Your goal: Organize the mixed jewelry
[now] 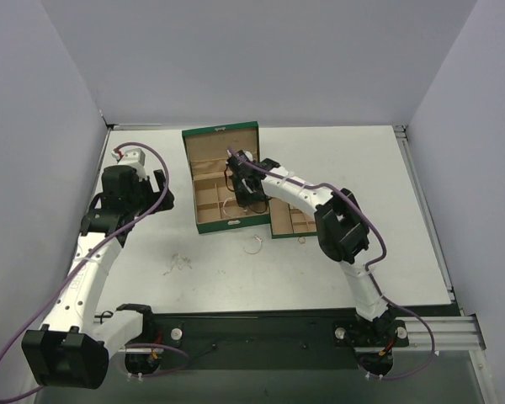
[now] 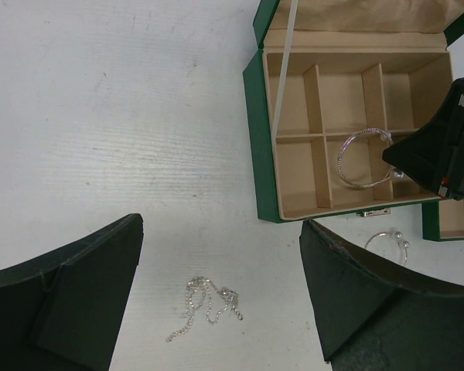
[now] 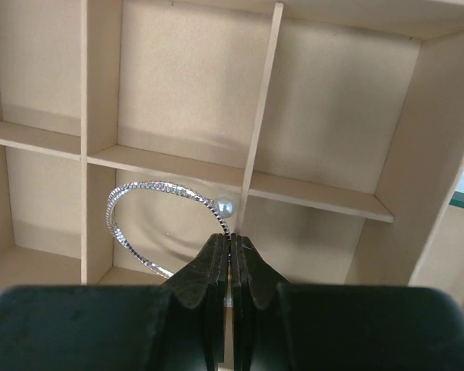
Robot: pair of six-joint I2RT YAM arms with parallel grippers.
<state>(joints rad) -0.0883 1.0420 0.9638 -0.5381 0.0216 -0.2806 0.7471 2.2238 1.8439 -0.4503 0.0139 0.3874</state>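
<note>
My right gripper [image 3: 230, 238] is shut on a silvery twisted bangle [image 3: 139, 193] with a pearl end, holding it inside a front compartment of the open green box [image 1: 204, 227]. From the left wrist view the same bangle [image 2: 362, 159] hangs in that compartment under the right gripper [image 2: 429, 158]. A second thin hoop [image 1: 252, 244] lies on the table just in front of the box. The fine pale chain [image 2: 205, 305] lies bunched on the table, below and between my left gripper's [image 2: 220, 228] open fingers, untouched. A small tan-gold ring [image 1: 301, 241] lies near the small tray.
The box lid [image 1: 220, 143] stands open toward the back. The small green tray [image 1: 290, 220] sits to the right of the box, under the right arm. Tan dividers [image 3: 259, 116] split the box into several compartments. Grey walls enclose the table on three sides.
</note>
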